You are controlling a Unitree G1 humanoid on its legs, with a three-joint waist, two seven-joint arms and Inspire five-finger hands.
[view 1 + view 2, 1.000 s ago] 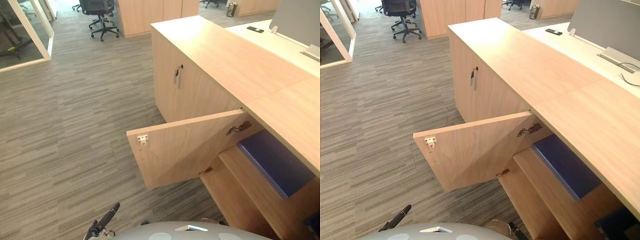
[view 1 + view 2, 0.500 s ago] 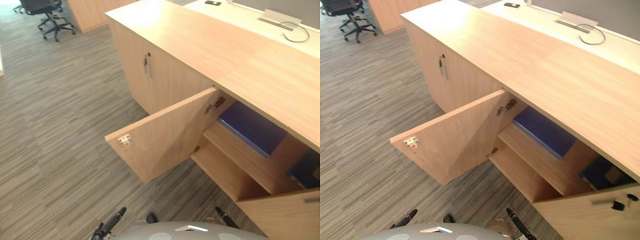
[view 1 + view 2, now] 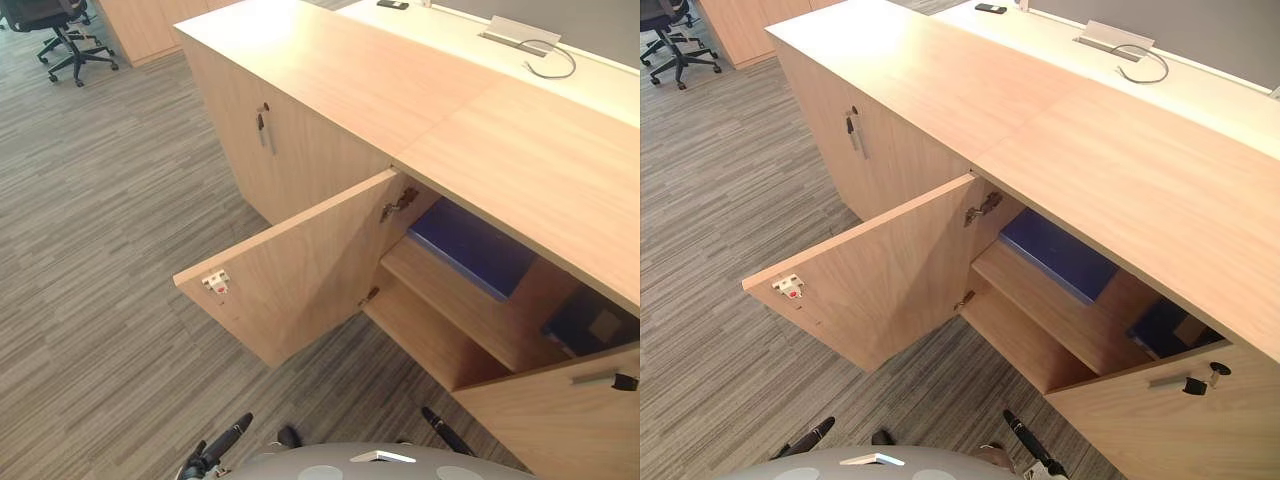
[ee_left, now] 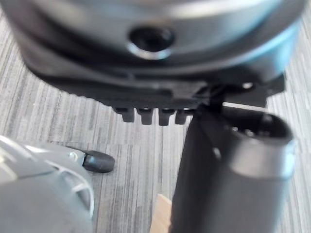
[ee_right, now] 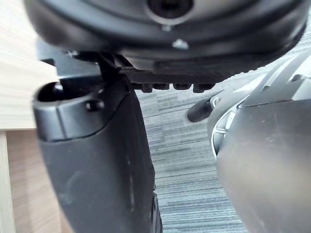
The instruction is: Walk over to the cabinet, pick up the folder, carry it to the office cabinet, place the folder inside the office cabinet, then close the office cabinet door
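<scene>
1. On the upper shelf (image 3: 440, 290) of the office cabinet (image 3: 520, 170), a blue folder (image 3: 468, 245) lies flat. It is toward the shelf's left end, near the hinge side of the opening, and set back from the front edge. That looks far enough in to clear a closing door.
2. To the left of the opening, the left door (image 3: 290, 275) stands swung wide over the carpet floor (image 3: 100, 250). Its inner face and a small white latch (image 3: 214, 281) are showing. The right door (image 3: 560, 430) hangs part open, its handle (image 3: 598, 378) facing outward. With both doors open, the shelves are within reach.
3. Farther right inside, partly behind the right door, sits a dark blue item (image 3: 585, 320). I cannot tell what it is.
4. Low at the robot's front, the left hand (image 3: 220, 443) and the right hand (image 3: 442, 428) hang above the floor, well apart from either door. Their fingers look straight and relaxed and hold nothing.
5. To my eye the folder is stowed, so closing up is what remains. The wide left door would need a push on its outer face.
</scene>
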